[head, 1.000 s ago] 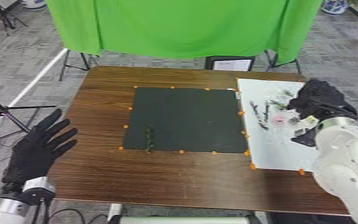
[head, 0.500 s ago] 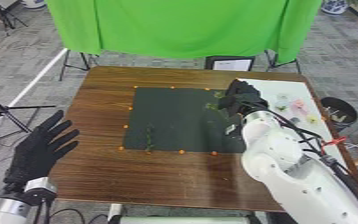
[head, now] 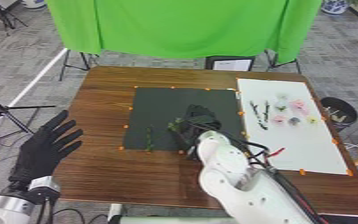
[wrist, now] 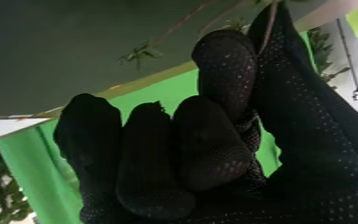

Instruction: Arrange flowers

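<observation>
My right hand [head: 198, 122] is over the dark mat [head: 162, 102], right of its middle, with a green leafy sprig [head: 174, 124] poking out on its left side. In the right wrist view the thumb and a finger of my right hand [wrist: 224, 60] pinch a thin stem; small leaves [wrist: 142, 52] hang beyond the fingertips. A green stem [head: 150, 138] lies upright near the mat's lower left. On the white sheet [head: 291, 150] are dark twigs [head: 260, 114], pink flowers [head: 300, 105] and a yellow flower [head: 312, 120]. My left hand [head: 44, 147] is open at the table's left side.
Orange markers line the edges of the mat and the sheet. A dark round bin [head: 339, 110] stands beyond the table's right edge. Green cloth [head: 175, 30] hangs behind the table, and a tripod [head: 2, 117] stands on the left.
From over the white sheet, my right hand has moved left onto the dark mat, carrying the green sprig. The sheet's flowers are uncovered. My left hand has hardly moved.
</observation>
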